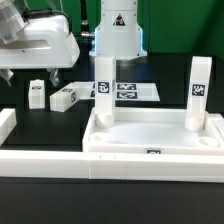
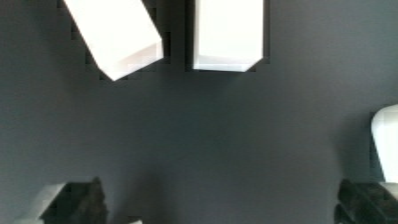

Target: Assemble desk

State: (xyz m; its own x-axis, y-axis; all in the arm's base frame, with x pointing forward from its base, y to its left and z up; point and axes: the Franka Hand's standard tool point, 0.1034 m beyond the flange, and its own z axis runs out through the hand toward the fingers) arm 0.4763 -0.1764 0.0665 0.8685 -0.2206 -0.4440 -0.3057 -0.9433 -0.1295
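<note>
The white tray-like tabletop [image 1: 150, 138] lies at the front of the exterior view. Two white legs stand upright in its far corner sockets, one on the left [image 1: 104, 80] and one on the right [image 1: 199, 85]. Two loose legs [image 1: 37, 94] [image 1: 65, 98] lie on the dark table at the exterior view's left. My gripper [image 1: 30, 74] hangs just above and in front of them, open and empty. In the wrist view both loose legs [image 2: 114, 38] [image 2: 230, 35] lie ahead of the open gripper [image 2: 217, 208]. The dark fingertips [image 2: 71, 203] are wide apart with only bare table between them.
The marker board [image 1: 128, 90] lies flat behind the tabletop. A long white border wall [image 1: 60, 160] runs along the front and turns up the exterior view's left side [image 1: 6, 122]. A rounded white edge [image 2: 386, 140] shows at the side of the wrist view.
</note>
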